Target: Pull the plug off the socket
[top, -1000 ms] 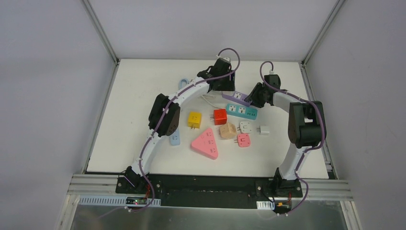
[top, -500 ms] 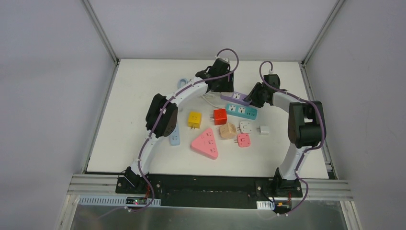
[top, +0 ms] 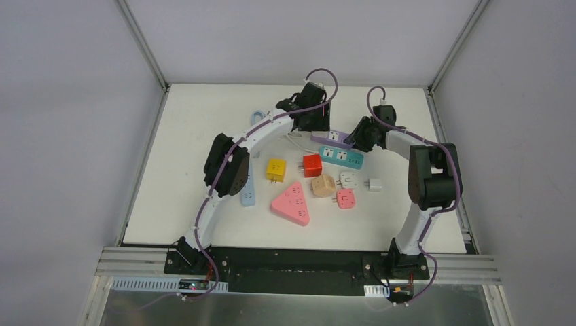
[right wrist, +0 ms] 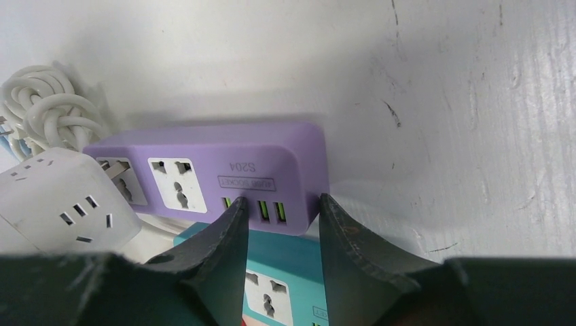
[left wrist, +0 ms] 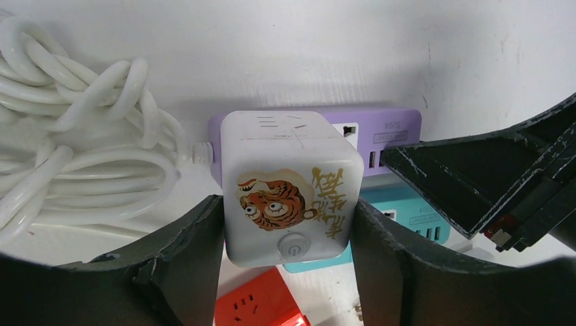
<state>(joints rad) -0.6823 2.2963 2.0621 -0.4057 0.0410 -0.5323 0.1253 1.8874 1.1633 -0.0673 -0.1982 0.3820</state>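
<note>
White cube plug with tiger sticker [left wrist: 289,197] clenched between the left jaws, lifted just off the purple plastic power strip [right wrist: 204,173], right jaws closed on the strip's USB end, coiled white cable [left wrist: 75,142] left of the left jaws

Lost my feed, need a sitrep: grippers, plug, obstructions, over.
Left gripper shut on tiger plug, unseated from purple strip. Right gripper closed on strip's USB end. Teal strip alongside, white cord beside; pull path looks clear.

Cube plug [left wrist: 289,197] is held just above rear power strip [right wrist: 272,146]; coiled cable [left wrist: 81,115] lies left; second strip [top: 342,157] in front.
</note>
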